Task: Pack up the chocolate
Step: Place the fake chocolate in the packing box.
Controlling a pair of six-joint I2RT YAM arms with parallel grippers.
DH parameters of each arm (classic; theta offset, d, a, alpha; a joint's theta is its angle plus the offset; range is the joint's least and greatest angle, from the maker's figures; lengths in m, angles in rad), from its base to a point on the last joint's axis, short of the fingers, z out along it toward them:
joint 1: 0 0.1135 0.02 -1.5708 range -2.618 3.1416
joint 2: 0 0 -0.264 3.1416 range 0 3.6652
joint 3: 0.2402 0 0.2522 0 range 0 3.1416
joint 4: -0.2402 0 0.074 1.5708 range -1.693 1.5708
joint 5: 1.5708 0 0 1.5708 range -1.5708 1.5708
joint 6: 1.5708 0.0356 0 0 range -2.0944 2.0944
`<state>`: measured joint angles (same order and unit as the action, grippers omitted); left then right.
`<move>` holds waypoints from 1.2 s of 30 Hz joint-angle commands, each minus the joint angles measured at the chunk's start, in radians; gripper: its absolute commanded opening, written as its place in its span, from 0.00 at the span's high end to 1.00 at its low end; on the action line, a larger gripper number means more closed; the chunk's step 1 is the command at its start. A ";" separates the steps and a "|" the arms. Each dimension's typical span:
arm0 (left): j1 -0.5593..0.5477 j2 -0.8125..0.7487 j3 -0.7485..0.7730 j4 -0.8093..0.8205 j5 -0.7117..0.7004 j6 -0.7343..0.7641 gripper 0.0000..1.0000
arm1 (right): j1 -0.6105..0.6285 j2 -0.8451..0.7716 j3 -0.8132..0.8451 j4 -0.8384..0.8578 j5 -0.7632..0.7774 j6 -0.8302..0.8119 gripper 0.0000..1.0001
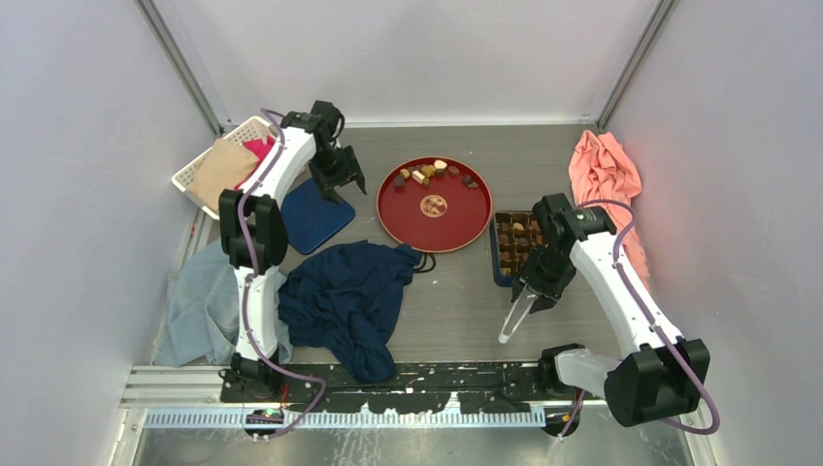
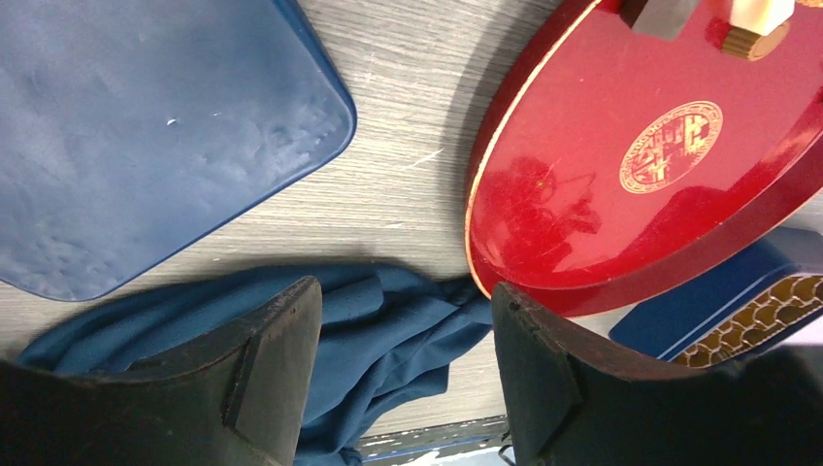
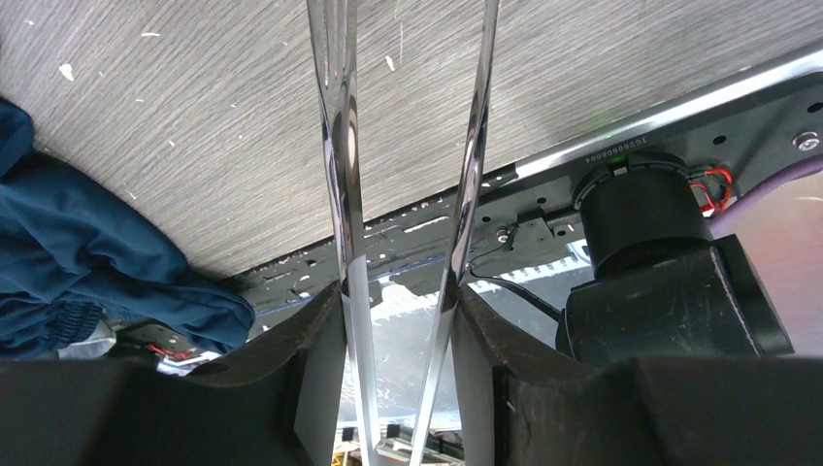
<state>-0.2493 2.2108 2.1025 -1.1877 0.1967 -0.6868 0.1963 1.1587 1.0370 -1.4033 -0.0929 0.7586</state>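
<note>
Several chocolate pieces (image 1: 432,173) lie along the far side of the round red tray (image 1: 456,225); a few of the pieces (image 2: 752,27) show at the top of the left wrist view. More chocolate fills the navy gridded box (image 1: 496,254) right of the tray. My left gripper (image 1: 342,180) hangs open between the tray and a blue lid, nothing between its fingers (image 2: 403,291). My right gripper (image 1: 537,291) is shut on metal tongs (image 1: 514,318), near the box's front corner. The tongs' two blades (image 3: 342,146) stand apart and their joined end points at the table's near edge.
A blue lid (image 1: 311,216) lies left of the tray, a crumpled navy cloth (image 1: 349,291) in front of it. A white basket (image 1: 209,165) with cloths sits at the far left. There is a pale blue cloth (image 1: 199,301) at the left and a salmon cloth (image 1: 607,170) at the far right.
</note>
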 commanded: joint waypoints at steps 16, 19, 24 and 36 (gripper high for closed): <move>-0.010 -0.075 -0.052 0.028 -0.038 0.101 0.35 | -0.106 0.149 0.047 0.144 0.022 -0.078 0.65; -0.004 -0.069 -0.041 0.028 -0.034 0.099 0.35 | -0.108 0.153 0.013 0.162 0.030 -0.082 0.65; 0.003 -0.059 -0.032 0.031 -0.017 0.089 0.35 | -0.108 0.129 -0.024 0.158 0.024 -0.069 0.62; 0.010 -0.057 -0.027 0.030 -0.021 0.090 0.35 | -0.112 0.119 -0.037 0.148 0.033 -0.073 0.54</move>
<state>-0.2474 2.2055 2.0430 -1.1706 0.1726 -0.6014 0.0879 1.3132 0.9836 -1.2472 -0.0681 0.6868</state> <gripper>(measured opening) 0.653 0.460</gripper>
